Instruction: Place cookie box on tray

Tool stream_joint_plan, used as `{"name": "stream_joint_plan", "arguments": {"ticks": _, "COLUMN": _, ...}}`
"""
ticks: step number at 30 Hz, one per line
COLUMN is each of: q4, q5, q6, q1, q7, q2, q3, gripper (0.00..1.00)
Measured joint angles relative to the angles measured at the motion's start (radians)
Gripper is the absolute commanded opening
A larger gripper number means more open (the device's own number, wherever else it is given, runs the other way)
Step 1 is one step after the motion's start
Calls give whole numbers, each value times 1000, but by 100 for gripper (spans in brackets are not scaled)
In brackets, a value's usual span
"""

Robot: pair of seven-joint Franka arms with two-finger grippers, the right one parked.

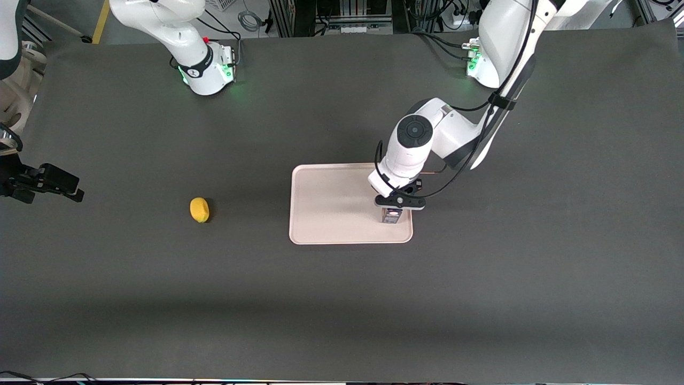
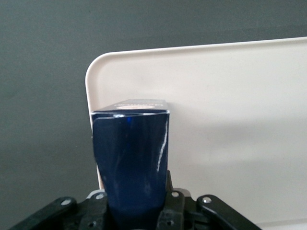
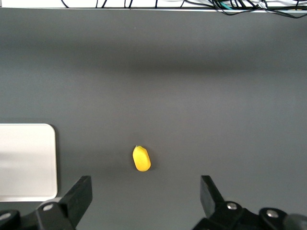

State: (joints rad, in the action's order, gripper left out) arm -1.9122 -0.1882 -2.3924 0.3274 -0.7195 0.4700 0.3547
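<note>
The cookie box (image 1: 391, 215) is a dark navy carton, held upright on end with my gripper (image 1: 394, 203) shut on its upper part. It is over the pale pinkish tray (image 1: 331, 206), in the corner nearest the front camera at the working arm's end. The left wrist view shows the glossy blue box (image 2: 132, 153) running out from between my gripper (image 2: 135, 211) down to the tray (image 2: 230, 120), close to the rounded rim corner. Whether its lower end touches the tray floor, I cannot tell.
A small yellow rounded object (image 1: 199, 209) lies on the dark table mat toward the parked arm's end, apart from the tray; the right wrist view also shows this yellow object (image 3: 141, 159) and a corner of the tray (image 3: 26, 163).
</note>
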Motion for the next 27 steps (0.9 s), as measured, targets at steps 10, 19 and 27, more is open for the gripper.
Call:
{"name": "stream_joint_plan", "arguments": {"ticks": 10, "q4": 0, "q5": -1, "q6": -30, "q1": 13, "q7": -5, "q2": 22, "q3": -19, "gripper": 75}}
{"name": "stream_joint_plan", "arguments": {"ticks": 19, "q4": 6, "q5": -3, "q6": -33, "q1": 15, "q7": -5, "q2": 23, "q3": -25, "gripper": 100}}
{"name": "stream_joint_plan", "arguments": {"ticks": 27, "q4": 11, "q5": -4, "q6": -33, "q1": 15, "q7": -6, "q2": 24, "q3": -25, "gripper": 100}}
